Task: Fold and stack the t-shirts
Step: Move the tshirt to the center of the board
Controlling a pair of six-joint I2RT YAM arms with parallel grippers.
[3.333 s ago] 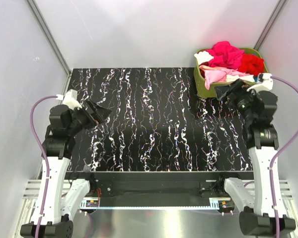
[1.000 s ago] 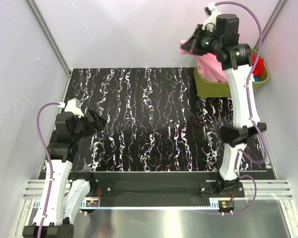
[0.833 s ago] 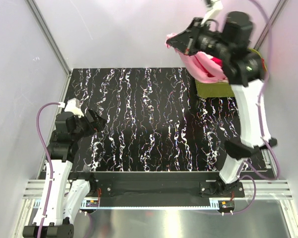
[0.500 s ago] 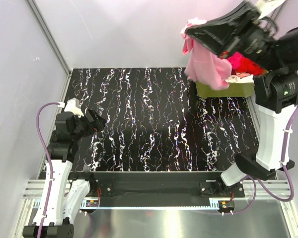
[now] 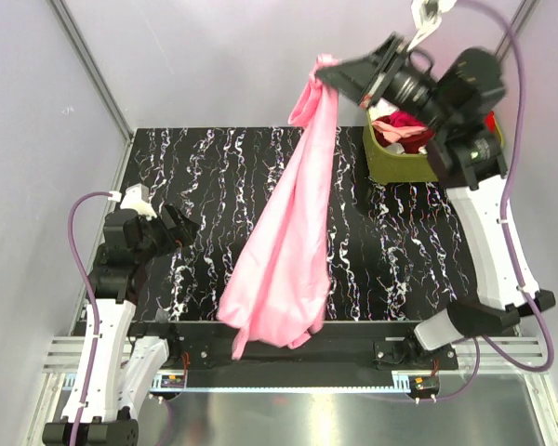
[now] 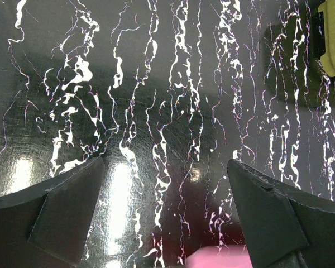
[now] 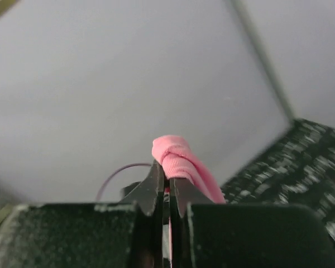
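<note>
At upper right, the right gripper (image 5: 333, 76) clamps the pink t-shirt (image 5: 286, 243), which dangles mid-frame; at lower left, the left gripper's (image 5: 183, 226) fingers stand apart.

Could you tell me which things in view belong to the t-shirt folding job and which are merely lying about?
Belong to the job:
- pink t-shirt, hanging from the shut right gripper
- other t-shirts, magenta and red, heaped in the olive-green tub
- left gripper, open and empty

Merely there:
- olive-green tub itself
- black marbled table
- purple cables
</note>
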